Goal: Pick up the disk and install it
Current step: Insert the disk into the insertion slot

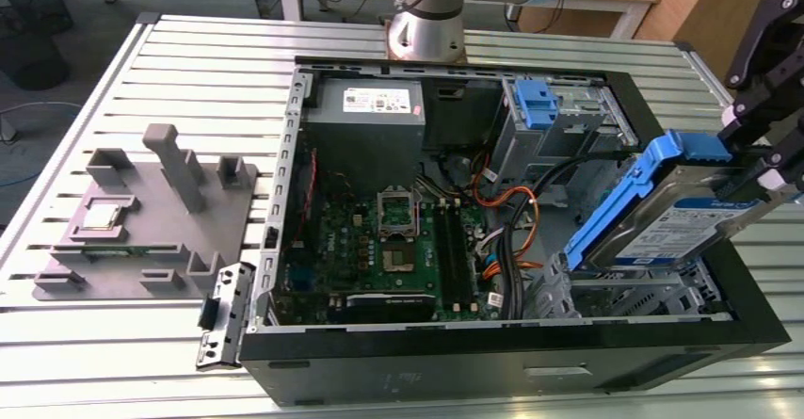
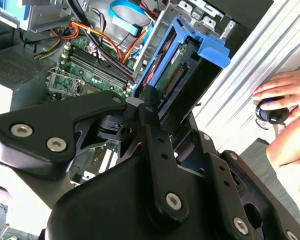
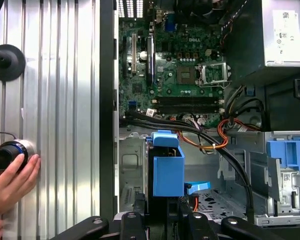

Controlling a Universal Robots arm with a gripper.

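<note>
Pincer (image 3: pixel 162 206) with disk (image 1: pixel 666 221); slatted metal table (image 1: pixel 188 71)

Silver in a blue frame, the disk (image 1: pixel 676 229) tilts steeply, label up, over the computer case (image 1: pixel 503 355).

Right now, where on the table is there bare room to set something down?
Bare slats of the table show above and below the grey fixture in the exterior view. Inside the computer case it is crowded: cables, motherboard, and the disk held by the gripper.
</note>
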